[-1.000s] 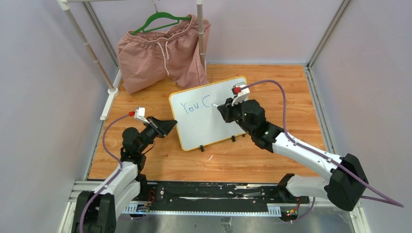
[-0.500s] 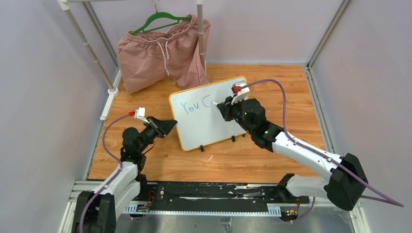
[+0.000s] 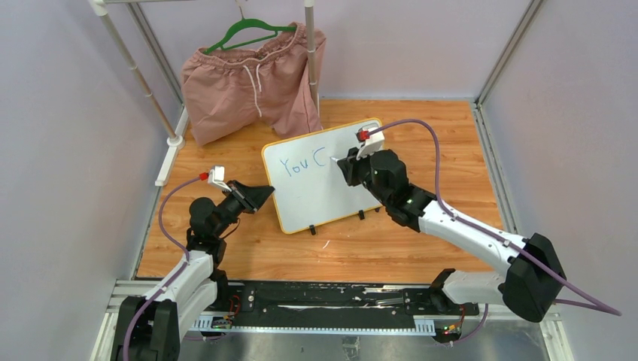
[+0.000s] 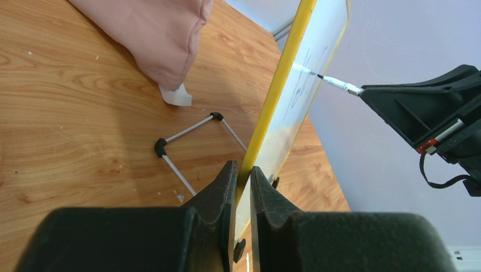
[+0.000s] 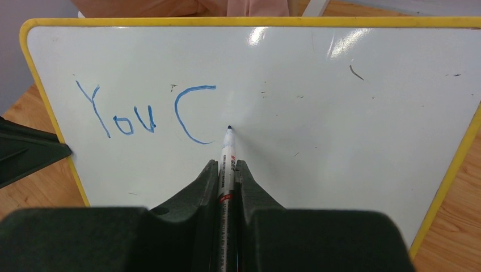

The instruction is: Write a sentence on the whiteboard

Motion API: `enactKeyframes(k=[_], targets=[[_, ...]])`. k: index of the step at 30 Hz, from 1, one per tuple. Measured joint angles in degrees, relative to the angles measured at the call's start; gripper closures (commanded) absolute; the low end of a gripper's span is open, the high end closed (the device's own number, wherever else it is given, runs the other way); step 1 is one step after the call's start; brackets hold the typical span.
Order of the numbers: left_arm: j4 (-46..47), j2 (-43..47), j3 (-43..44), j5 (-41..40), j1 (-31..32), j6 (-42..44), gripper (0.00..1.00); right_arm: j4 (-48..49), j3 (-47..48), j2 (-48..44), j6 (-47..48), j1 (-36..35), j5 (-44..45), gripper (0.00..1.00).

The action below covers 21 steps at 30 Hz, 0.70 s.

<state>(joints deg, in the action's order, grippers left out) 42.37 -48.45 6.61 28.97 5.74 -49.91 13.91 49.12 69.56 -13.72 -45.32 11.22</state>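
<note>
Whiteboard (image 3: 320,199), yellow-framed, stands tilted back near the middle of the wooden tabletop (image 3: 421,135). Its two small black feet (image 3: 312,229) rest along its near edge.

Left gripper (image 3: 263,197): at the board's left edge, fingers (image 4: 224,184) pressed onto the yellow frame from both sides, pinching it.

Right gripper (image 3: 342,167): in front of the board's upper middle, fingers (image 5: 207,175) closed tightly around a white marker (image 5: 228,150). The dark marker tip meets the board surface just right of the last letter.

Blue lettering (image 5: 144,116): reads "You C", in the board's upper left part; the rest of the board is unwritten apart from a few small dark specks.

Behind the board: a thin wire prop (image 4: 193,130) on the tabletop, then pink drawstring shorts (image 3: 252,83) on a green hanger (image 3: 248,34).
</note>
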Motion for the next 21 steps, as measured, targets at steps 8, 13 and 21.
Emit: enactKeyframes(k=[8,13,21], targets=[[0.0,0.0,-0.2,0.0,0.0,0.0,1.00,-0.2,1.1,1.1,0.0,0.1,0.2,1.00],[0.0,0.2,-0.3,0.0,0.0,0.0,1.00,-0.1,1.5,1.4,0.0,0.1,-0.7,1.00],[0.0,0.2,-0.3,0.0,0.0,0.0,1.00,0.2,1.7,2.1,0.0,0.1,-3.7,1.00]])
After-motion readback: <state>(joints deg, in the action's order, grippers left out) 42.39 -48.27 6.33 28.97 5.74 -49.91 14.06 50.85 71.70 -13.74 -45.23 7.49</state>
